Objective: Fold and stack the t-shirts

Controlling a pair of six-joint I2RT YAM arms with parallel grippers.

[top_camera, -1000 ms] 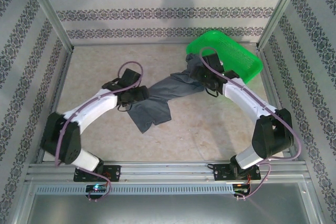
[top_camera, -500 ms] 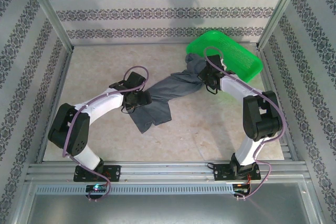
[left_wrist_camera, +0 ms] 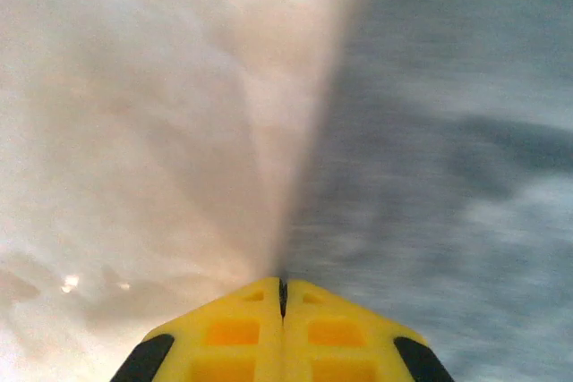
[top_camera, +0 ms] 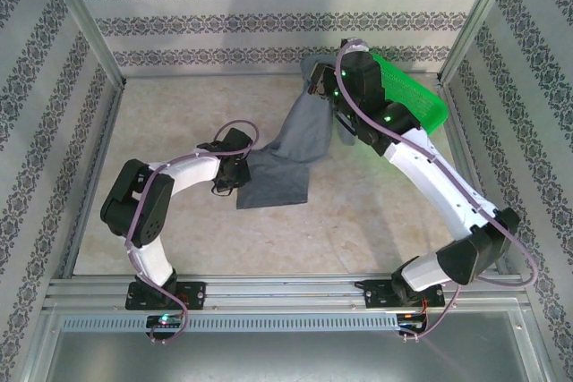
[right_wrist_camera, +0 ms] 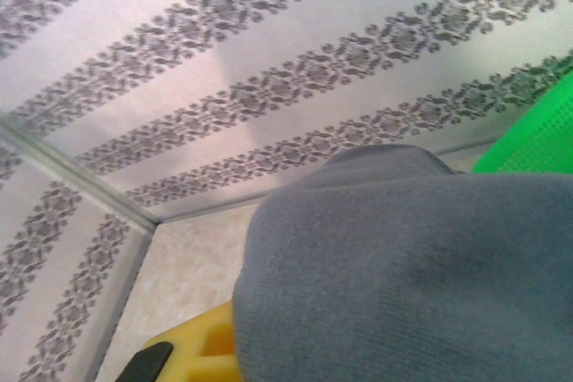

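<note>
— Where is the dark slate-grey short-sleeved t-shirt (top_camera: 300,136)?
— Strung slantwise over the middle of the pale speckled desk (top_camera: 179,114). Its lower end lies flat near the centre and its upper end is held up toward the far right corner.
— What holds the upper end?
— The right gripper (top_camera: 324,87), high above the desk. Cloth bunches over its yellow fingers (right_wrist_camera: 201,351) and hangs from them, clamped.
— And the lower end?
— The left gripper (top_camera: 243,167) sits low at the shirt's left edge, jaws pressed together on that edge.
— Anything close by?
— A bright green plastic mesh basket (top_camera: 416,100) in the far right corner, just behind the right gripper.
</note>
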